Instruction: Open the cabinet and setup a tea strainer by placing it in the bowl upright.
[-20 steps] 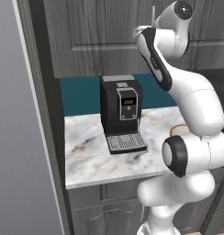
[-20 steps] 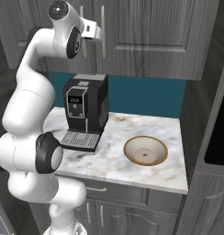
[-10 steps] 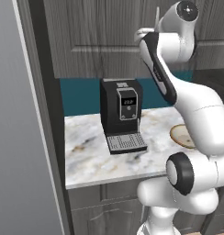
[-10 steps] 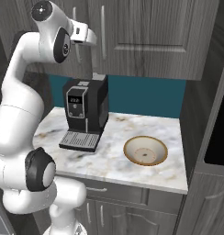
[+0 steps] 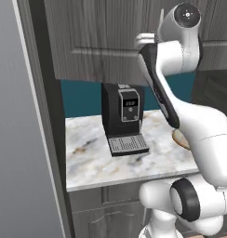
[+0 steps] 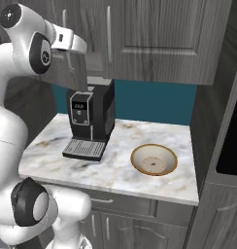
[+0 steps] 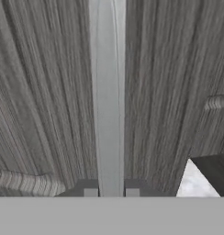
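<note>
Dark grey wood-grain fills the hand view, where the claw (image 7: 111, 193) pinches the cabinet's (image 6: 154, 34) silver bar handle (image 7: 108, 92), one dark tip on each side of it. In the right base view the left door (image 6: 67, 73) stands swung partly out from the cabinet front. On the marble counter (image 6: 110, 165) the tan bowl (image 6: 154, 159) sits beside the black coffee machine (image 6: 90, 116).
</note>
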